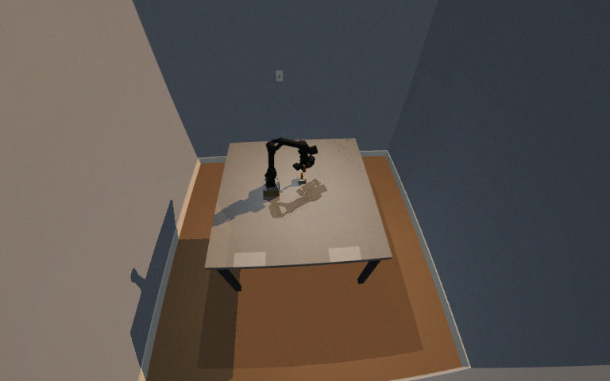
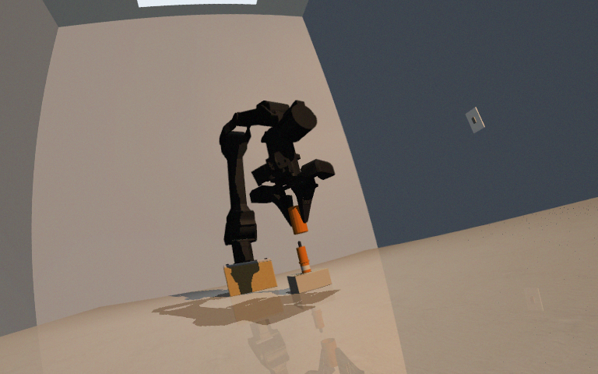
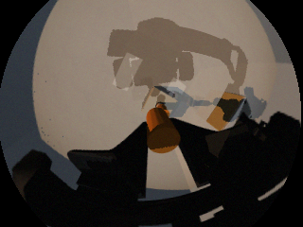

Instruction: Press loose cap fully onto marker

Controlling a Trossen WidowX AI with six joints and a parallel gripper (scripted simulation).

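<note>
The arm (image 2: 236, 185) rises upright from its base (image 2: 249, 276), folds forward at the top and points the gripper (image 2: 296, 216) downward. The fingers (image 2: 307, 203) are closed on the orange cap (image 2: 298, 220), which hangs tilted in the air, its lower end protruding below the fingertips. The marker (image 2: 303, 258) stands upright in the holder block (image 2: 309, 280), directly below the cap and apart from it; a gap separates the cap's open end from the marker tip. The holder block sits on the table (image 2: 485, 282) just beside the base. In the top view the gripper (image 1: 303, 167) and marker are too small to resolve. In the wrist view the cap (image 3: 161, 130) shows between dark finger bodies, which cover the lower frame; the marker cannot be made out clearly there.
</note>
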